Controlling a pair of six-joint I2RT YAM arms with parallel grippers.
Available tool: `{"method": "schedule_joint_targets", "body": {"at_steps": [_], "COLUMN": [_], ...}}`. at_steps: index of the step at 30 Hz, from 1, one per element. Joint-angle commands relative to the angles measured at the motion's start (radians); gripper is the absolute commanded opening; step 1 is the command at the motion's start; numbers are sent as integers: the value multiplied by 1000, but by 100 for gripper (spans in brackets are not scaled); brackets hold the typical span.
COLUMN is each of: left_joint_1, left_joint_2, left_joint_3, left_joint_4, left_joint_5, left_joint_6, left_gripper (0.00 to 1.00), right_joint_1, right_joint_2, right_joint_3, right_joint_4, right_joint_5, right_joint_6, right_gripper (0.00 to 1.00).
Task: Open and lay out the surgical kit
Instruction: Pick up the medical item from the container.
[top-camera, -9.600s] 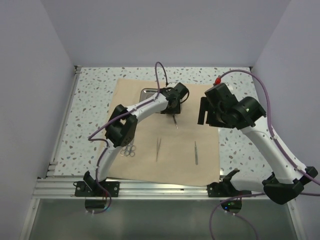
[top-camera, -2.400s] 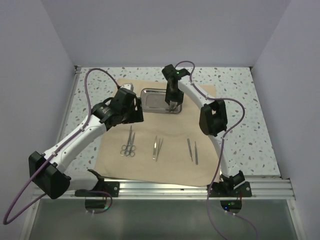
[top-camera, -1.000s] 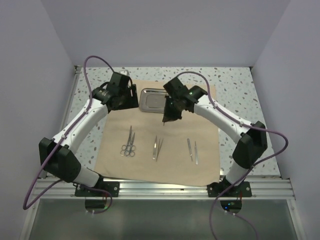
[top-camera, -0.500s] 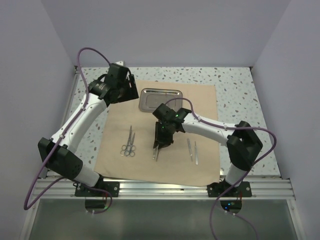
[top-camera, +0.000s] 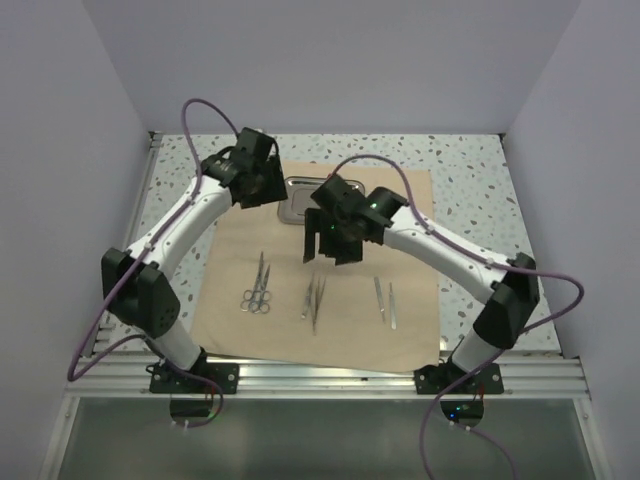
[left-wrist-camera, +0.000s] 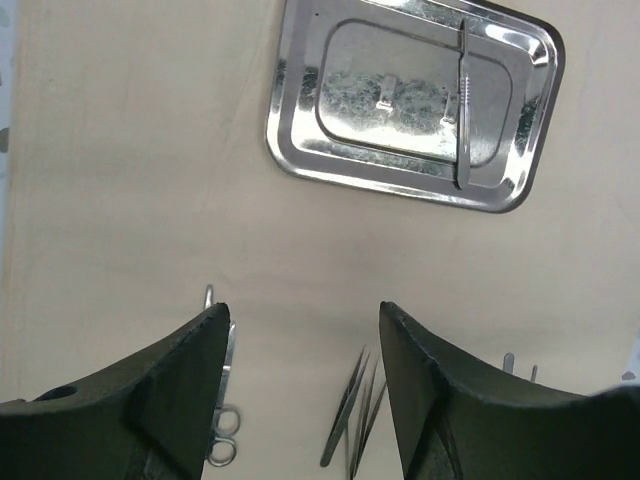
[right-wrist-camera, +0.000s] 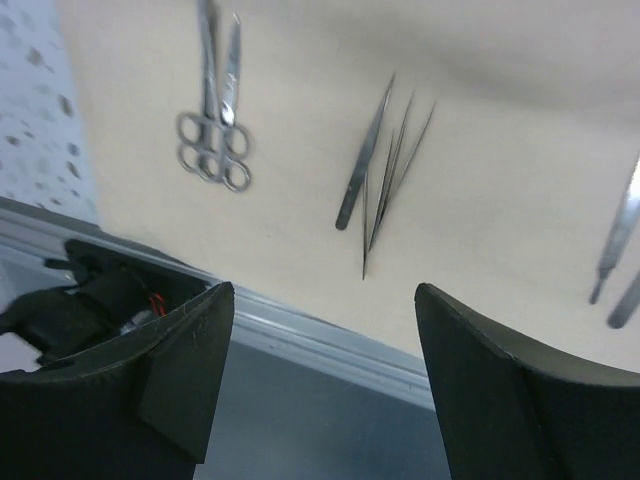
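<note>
Speckled table (top-camera: 470, 170), lilac walls (top-camera: 330, 60); cloth (top-camera: 350, 325) spread flat, tray (left-wrist-camera: 290, 150) at far edge. Row on cloth: scissors (top-camera: 258, 285), tweezers (top-camera: 314, 298), two more tools (top-camera: 385, 300). My left gripper (left-wrist-camera: 300, 320) gapes empty near tray; right gripper (right-wrist-camera: 322, 295) gapes empty above tweezers. One thin tool (left-wrist-camera: 461, 110) lies in tray, not yet laid out. Risk: flat tool slips my pinch, tray skids, cloth rucks, row scatters.

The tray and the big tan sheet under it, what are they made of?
The tray looks like polished metal, probably steel: silvery, with mirror-like glints along its rim. The sheet looks like matte cloth or perhaps paper: dull tan, no shine.
</note>
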Motion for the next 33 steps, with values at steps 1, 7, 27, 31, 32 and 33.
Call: {"method": "schedule_joint_targets", "body": {"at_steps": [1, 7, 27, 31, 32, 33], "left_joint_1": [-45, -131, -225, -245, -245, -246], "left_joint_2": [146, 507, 762, 786, 800, 809], "left_joint_3": [113, 484, 564, 572, 577, 583], "left_joint_4": [68, 19, 71, 67, 65, 61], "left_joint_5": [28, 2, 72, 46, 39, 32], "left_joint_6": [2, 14, -37, -58, -64, -66], "left_gripper": [65, 64, 56, 55, 55, 55], "right_joint_1": [-69, -198, -241, -241, -244, -244], "right_joint_2": [-191, -358, -368, -361, -363, -363], "right_joint_3": [155, 183, 155, 152, 149, 149], "right_joint_4": [-185, -319, -411, -399, -396, -396], "right_joint_5": [229, 342, 463, 453, 451, 450], "right_joint_6": [-83, -153, -172, -183, -189, -192], "right_gripper": [77, 78, 79, 79, 79, 79]}}
